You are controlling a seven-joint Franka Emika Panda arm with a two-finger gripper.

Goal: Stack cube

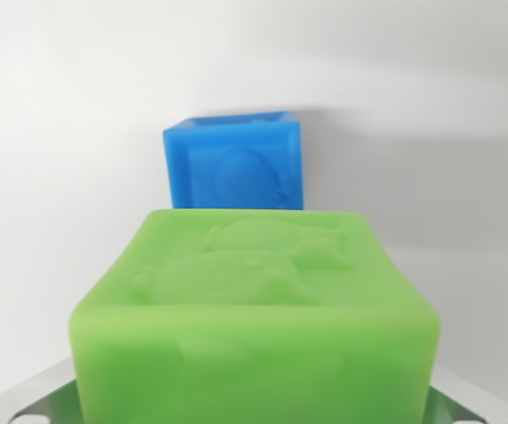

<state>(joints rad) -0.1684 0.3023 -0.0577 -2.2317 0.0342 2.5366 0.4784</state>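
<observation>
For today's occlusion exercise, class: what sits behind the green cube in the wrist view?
A blue cube sits behind the green cube on the white surface. Its embossed front shows, but its lower edge and any contact between them are covered.

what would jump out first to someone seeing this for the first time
A big green cube fills the lower half of the wrist view, close to the camera, with a raised figure moulded on its top face. Behind it, higher in the picture, sits a blue cube on a plain white surface. Metal parts of the end effector show at the bottom corners.
</observation>
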